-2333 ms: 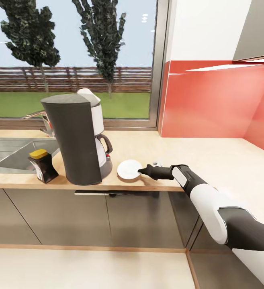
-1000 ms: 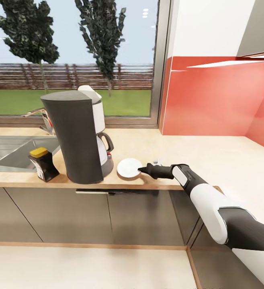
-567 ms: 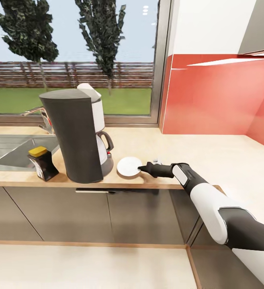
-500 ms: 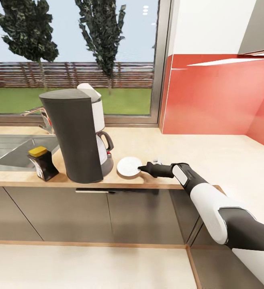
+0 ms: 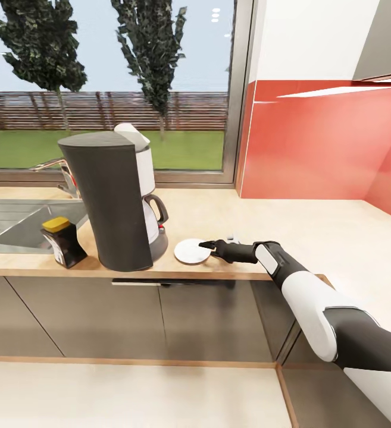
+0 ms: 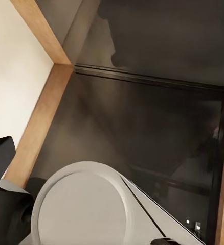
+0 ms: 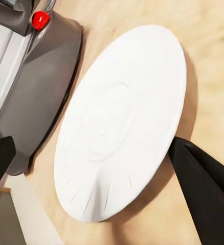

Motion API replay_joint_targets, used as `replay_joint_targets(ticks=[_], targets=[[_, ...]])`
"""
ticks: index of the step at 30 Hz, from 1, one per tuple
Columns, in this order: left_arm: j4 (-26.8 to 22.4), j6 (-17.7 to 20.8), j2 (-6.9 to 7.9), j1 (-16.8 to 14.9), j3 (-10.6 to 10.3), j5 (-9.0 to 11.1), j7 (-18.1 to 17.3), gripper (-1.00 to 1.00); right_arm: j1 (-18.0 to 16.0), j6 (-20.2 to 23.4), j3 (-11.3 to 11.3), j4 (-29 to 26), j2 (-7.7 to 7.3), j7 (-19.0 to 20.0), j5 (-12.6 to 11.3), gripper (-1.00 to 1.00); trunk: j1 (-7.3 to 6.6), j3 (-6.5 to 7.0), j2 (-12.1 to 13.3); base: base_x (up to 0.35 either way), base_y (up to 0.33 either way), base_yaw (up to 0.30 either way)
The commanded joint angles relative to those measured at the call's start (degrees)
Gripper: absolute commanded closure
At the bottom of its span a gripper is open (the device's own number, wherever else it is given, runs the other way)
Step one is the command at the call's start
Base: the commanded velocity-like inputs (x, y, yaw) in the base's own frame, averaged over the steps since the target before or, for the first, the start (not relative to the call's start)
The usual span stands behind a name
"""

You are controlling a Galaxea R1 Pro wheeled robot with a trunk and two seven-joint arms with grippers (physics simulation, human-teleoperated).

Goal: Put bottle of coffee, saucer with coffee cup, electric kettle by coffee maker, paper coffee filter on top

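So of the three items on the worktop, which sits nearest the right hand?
The saucer, flat and white, just off the right hand. The coffee maker and yellow-lidded bottle of coffee stand farther away.

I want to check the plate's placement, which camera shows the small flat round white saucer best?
The right wrist view: the small flat round white saucer shows close up, lying flat beside the coffee maker's grey base. The head view shows it small, by the right gripper.

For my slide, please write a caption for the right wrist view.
Open right gripper straddling the white saucer lying flat on the countertop beside the coffee maker.
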Motion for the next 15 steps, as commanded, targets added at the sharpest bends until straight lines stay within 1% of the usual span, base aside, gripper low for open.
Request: replay_joint_targets(ticks=[1, 5, 9, 12, 14, 15], targets=[[-0.02, 0.61, 0.04, -0.04, -0.49, 0.52, -0.18, -1.0, 0.02, 0.05, 0.39, 1.84, 0.0, -0.2, 0.62, -1.0, 0.01, -0.07, -0.02, 0.0, 0.0, 0.0], [-0.04, 0.6, 0.04, -0.04, -0.49, 0.54, -0.18, -1.0, 0.01, 0.05, 0.39, 1.83, 0.0, -0.2, 0.59, -1.0, 0.01, -0.07, -0.02, -0.001, -0.034, 0.0], [-0.08, 0.55, 0.04, -0.04, -0.49, 0.55, -0.21, -1.0, 0.03, 0.05, 0.39, 1.78, 0.0, -0.2, 0.61, -1.0, 0.01, -0.07, -0.02, -0.058, -0.219, 0.0], [-0.08, 0.57, 0.03, -0.04, -0.49, 0.53, -0.23, -1.0, 0.02, 0.02, 0.39, 1.73, 0.0, -0.2, 0.63, -1.0, 0.01, -0.07, -0.02, -0.056, -0.135, 0.0], [-0.09, 0.58, 0.01, -0.04, -0.49, 0.53, -0.24, -1.0, 0.01, -0.7, 0.4, 1.69, 0.0, -0.2, 0.65, -1.0, 0.01, -0.07, -0.02, -0.017, -0.041, 0.0], [-0.09, 0.58, 0.02, -0.04, -0.49, 0.52, -0.25, -1.0, 0.02, -1.81, 0.43, 1.69, 0.0, -0.2, 0.66, -1.0, 0.01, -0.07, -0.02, -0.01, -0.024, 0.0]])
